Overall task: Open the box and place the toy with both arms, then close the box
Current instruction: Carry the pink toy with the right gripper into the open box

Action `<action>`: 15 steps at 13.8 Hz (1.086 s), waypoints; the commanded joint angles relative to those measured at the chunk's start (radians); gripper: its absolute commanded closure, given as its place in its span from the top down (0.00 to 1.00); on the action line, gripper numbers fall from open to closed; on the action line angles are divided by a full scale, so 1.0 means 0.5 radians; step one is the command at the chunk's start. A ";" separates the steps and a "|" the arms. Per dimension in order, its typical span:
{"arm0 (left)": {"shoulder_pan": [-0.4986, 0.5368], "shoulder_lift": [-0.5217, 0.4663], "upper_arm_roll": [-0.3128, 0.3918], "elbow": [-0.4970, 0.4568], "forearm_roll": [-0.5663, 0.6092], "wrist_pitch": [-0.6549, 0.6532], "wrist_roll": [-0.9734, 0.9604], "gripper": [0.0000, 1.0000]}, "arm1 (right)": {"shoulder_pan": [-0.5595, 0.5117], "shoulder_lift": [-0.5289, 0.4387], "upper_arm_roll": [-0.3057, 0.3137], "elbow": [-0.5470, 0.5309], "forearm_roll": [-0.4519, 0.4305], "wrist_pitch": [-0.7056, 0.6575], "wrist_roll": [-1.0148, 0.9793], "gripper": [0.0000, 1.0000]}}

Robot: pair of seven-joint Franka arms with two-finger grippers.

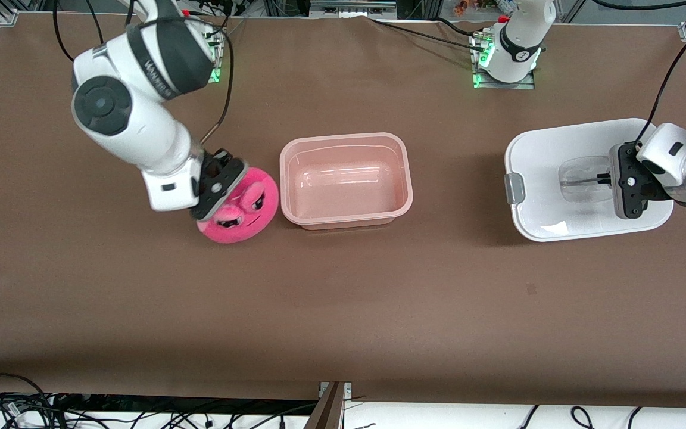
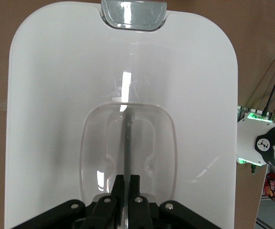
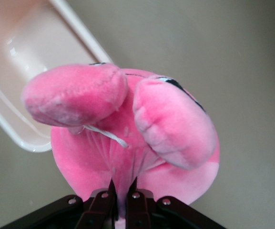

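The pale pink tub (image 1: 346,182) stands open and empty mid-table; its corner shows in the right wrist view (image 3: 13,62). The hot-pink plush toy (image 1: 242,205) is beside the tub, toward the right arm's end. My right gripper (image 1: 219,182) is shut on a fold of the toy's plush (image 3: 127,119); its fingertips (image 3: 111,185) pinch the fabric. The white lid (image 1: 542,179) is at the left arm's end. My left gripper (image 1: 608,179) is shut on the thin bar in the lid's recessed clear handle (image 2: 126,138). I cannot tell whether the lid rests on the table.
A grey clip (image 1: 514,187) shows on the lid's edge toward the tub, and also in the left wrist view (image 2: 133,13). The left arm's base (image 1: 507,53) stands farther from the front camera than the lid. Brown table surface (image 1: 343,310) spreads nearer the front camera.
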 commanded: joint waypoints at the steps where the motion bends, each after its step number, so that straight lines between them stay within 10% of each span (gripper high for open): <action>1: -0.006 -0.001 -0.013 0.032 0.038 -0.035 0.010 0.00 | 0.088 0.031 0.091 0.059 -0.069 -0.051 -0.301 0.00; 8: -0.006 0.002 -0.016 0.032 0.041 -0.032 -0.002 0.00 | 0.579 0.138 0.088 0.059 -0.268 -0.038 -0.298 0.00; 15: -0.006 0.002 -0.019 0.029 0.035 -0.038 -0.014 0.00 | 0.632 0.304 0.085 0.063 -0.372 0.087 -0.304 0.00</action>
